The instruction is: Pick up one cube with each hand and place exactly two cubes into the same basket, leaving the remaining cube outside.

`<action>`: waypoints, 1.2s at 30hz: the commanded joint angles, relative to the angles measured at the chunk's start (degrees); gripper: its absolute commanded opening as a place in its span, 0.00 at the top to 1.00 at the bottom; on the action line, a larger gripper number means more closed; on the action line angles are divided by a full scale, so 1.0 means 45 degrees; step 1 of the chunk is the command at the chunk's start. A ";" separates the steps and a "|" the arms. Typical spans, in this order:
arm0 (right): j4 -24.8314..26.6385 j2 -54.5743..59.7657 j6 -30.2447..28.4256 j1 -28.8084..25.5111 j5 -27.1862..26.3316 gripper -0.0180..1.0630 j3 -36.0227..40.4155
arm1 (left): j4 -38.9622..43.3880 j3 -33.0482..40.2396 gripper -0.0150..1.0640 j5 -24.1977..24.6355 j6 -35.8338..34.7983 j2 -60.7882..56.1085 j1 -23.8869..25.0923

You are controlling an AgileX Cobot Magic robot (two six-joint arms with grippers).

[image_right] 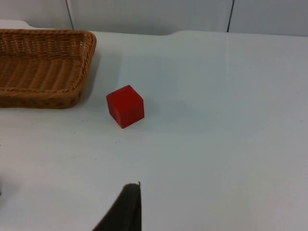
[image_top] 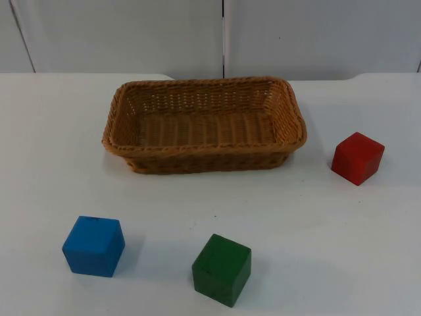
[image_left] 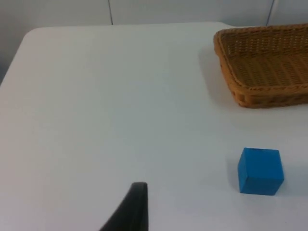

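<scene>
Both grippers hang above the white table [image_top: 197,210]; from their lone black fingertips [image_left: 132,209] I cannot tell how either stands. Left gripper looks toward the blue cube [image_top: 94,245], right gripper toward the red cube [image_top: 357,158] beside the wicker basket [image_top: 204,155]. A green cube [image_top: 222,269] sits near the blue one.
</scene>
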 commanded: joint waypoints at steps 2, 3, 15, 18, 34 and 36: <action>0.0055 0.0168 -0.0106 -0.0080 -0.0266 0.01 -0.0167 | -0.0551 -0.0142 0.01 -0.0205 -0.0125 -0.0034 0.0048; 0.0055 0.0219 -0.0106 -0.0080 -0.0266 0.01 -0.0167 | -0.0658 -0.0231 0.01 -0.0231 -0.0125 0.0141 0.0048; 0.0055 0.0220 -0.0362 -0.0080 -0.1841 0.01 -0.0220 | -0.0806 -0.1096 0.01 -0.1017 -0.0125 0.2178 0.0048; 0.0055 0.0449 -0.0362 -0.0080 -0.2031 0.01 -0.0578 | -0.0806 -0.1123 0.01 -0.1208 -0.0125 0.2591 0.0048; 0.0061 0.4136 -0.0362 -0.0080 -0.2016 0.01 -0.2150 | -0.1211 -0.1123 0.01 -0.1888 0.0053 0.4581 0.0048; 0.0061 0.4624 -0.0362 -0.0080 -0.2201 0.01 -0.2274 | -0.1485 -0.1123 0.01 -0.1987 0.0271 0.4854 0.0048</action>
